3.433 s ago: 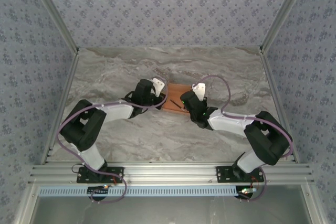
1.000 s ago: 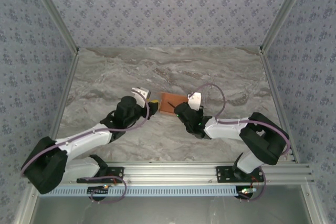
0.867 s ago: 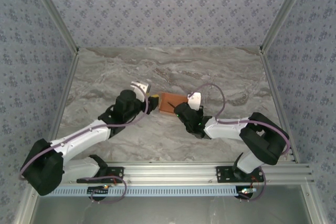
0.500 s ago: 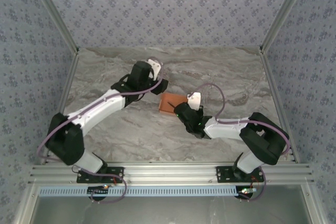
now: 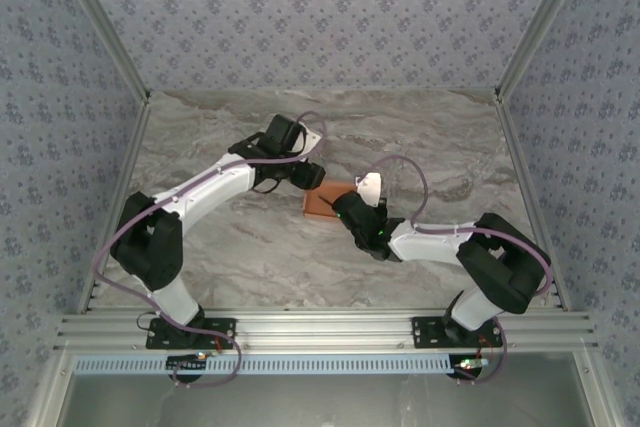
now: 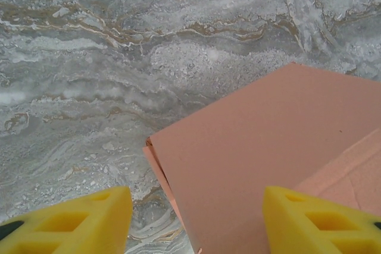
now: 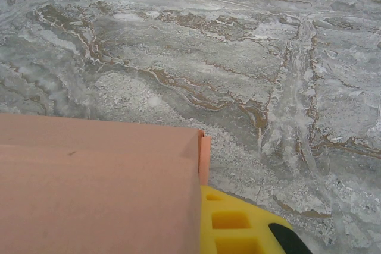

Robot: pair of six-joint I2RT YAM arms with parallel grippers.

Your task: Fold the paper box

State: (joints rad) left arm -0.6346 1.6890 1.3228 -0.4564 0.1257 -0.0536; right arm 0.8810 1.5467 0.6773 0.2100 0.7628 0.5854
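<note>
The left hand is spread wide. Its yellow fingertips straddle one corner of the paper box from above, gripping nothing. In the top view it hovers at the box's far-left corner, and the right hand is tucked against the box's near-right side. One yellow pad lies just beside the box's end flap. Its partner is hidden behind the card, and this hand grips the card between them. The box lies flat on the tabletop. Folding looks nearly finished, with a thin flap edge showing at the corner. The next move probably calls for the left hand to press that edge in while the right hand braces.
</note>
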